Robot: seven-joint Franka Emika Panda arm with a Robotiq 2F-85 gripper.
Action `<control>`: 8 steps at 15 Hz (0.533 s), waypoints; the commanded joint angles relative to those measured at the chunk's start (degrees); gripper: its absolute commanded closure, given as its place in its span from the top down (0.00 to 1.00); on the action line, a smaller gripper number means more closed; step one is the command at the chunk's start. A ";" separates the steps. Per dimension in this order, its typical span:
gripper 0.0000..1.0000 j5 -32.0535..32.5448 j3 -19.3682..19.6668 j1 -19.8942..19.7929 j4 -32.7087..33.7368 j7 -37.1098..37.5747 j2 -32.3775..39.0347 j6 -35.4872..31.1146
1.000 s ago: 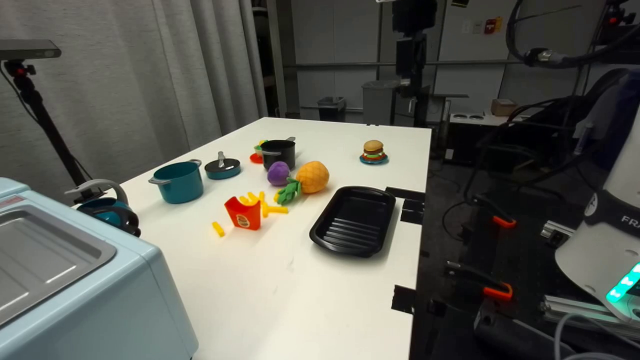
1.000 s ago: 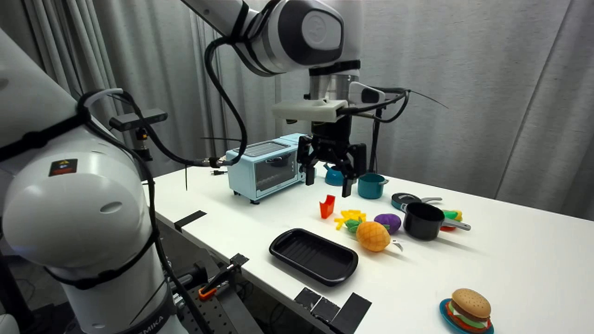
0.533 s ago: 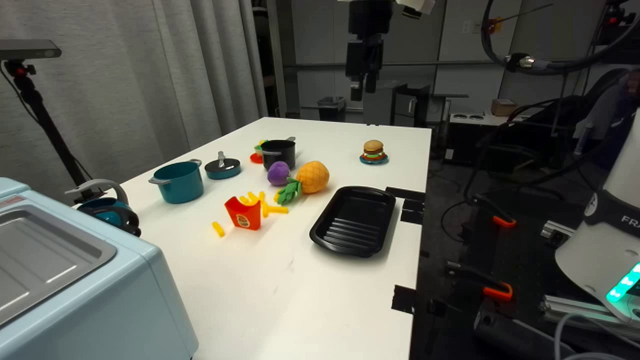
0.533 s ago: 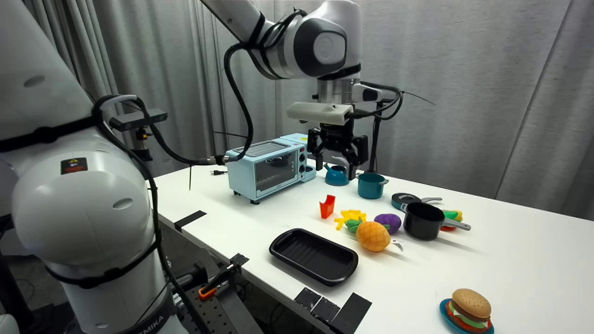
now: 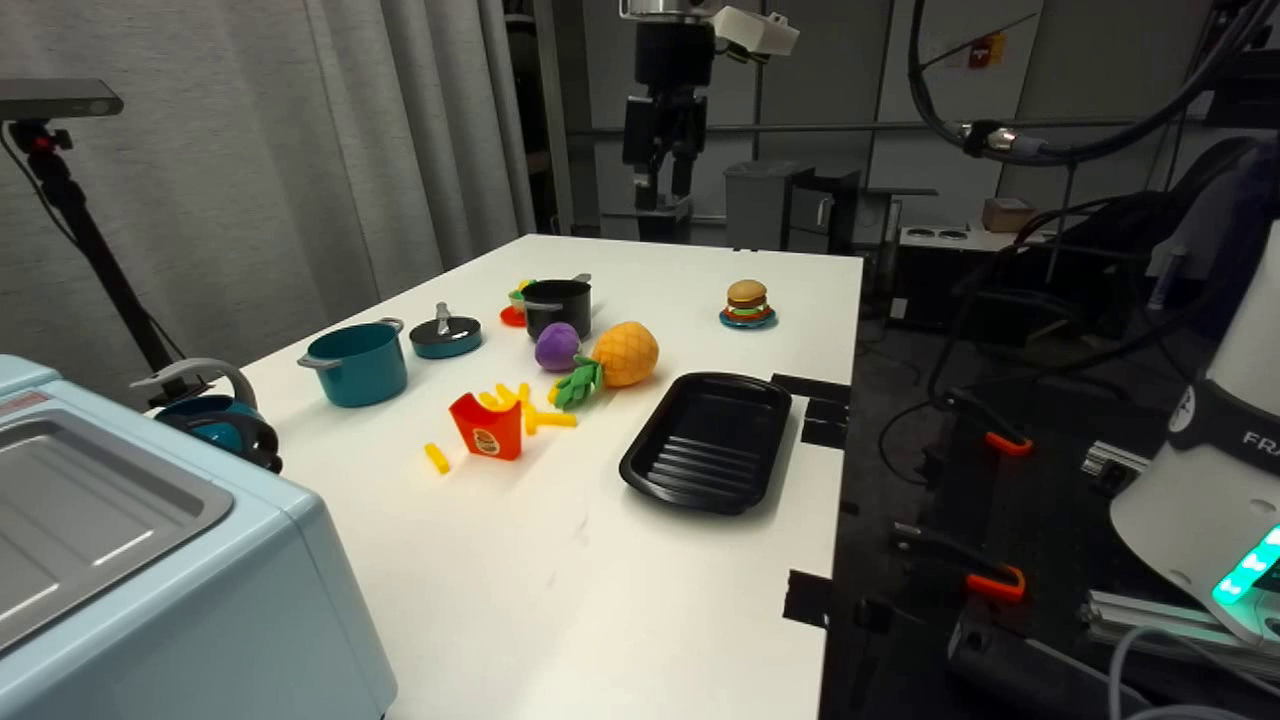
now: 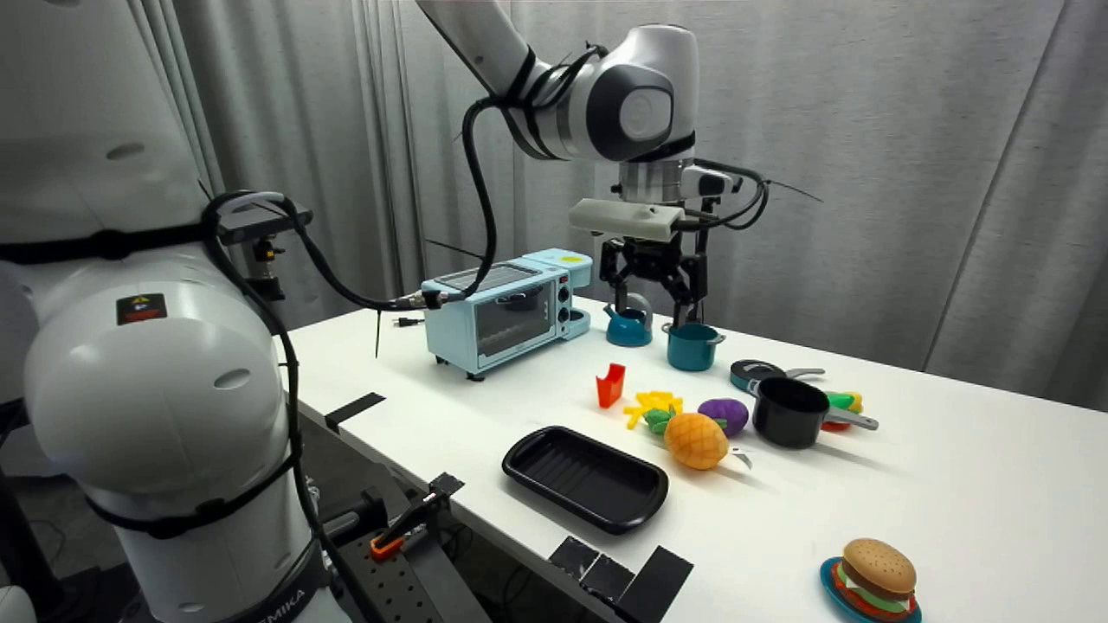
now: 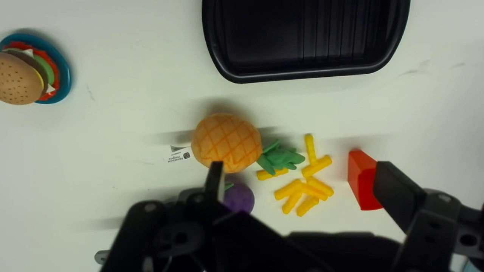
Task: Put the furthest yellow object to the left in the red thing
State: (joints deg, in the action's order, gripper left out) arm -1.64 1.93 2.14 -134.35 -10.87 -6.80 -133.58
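The red fries carton stands upright on the white table; it also shows in an exterior view. In the wrist view the carton is partly covered by the right finger. A lone yellow stick lies beside the carton, apart from the pile; it does not show in the wrist view. Several loose yellow sticks lie between carton and pineapple, also seen in an exterior view. My gripper is open and empty, pointing down high above the table in both exterior views.
An orange pineapple and a purple vegetable lie close to the sticks. A black tray is at the near side. A teal pot, black pot, kettle, toaster oven and burger stand around.
My open gripper has moved out over the table, away from the robot base, leftward in an exterior view. The objects on the table have not moved.
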 commanded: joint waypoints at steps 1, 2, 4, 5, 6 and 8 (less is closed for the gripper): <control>1.00 -0.06 -0.50 -0.49 0.25 -0.02 0.19 0.15; 1.00 -0.06 -0.51 -0.50 0.33 -0.02 0.22 0.15; 1.00 -0.06 -0.51 -0.50 0.43 -0.01 0.22 0.15; 1.00 -0.06 -0.51 -0.50 0.45 -0.01 0.22 0.15; 1.00 -0.06 -0.51 -0.50 0.46 -0.01 0.22 0.15; 1.00 0.11 -1.03 -0.16 1.67 1.20 1.77 0.64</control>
State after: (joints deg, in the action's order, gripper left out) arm -1.63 1.88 2.14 -134.00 -10.86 -6.50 -133.55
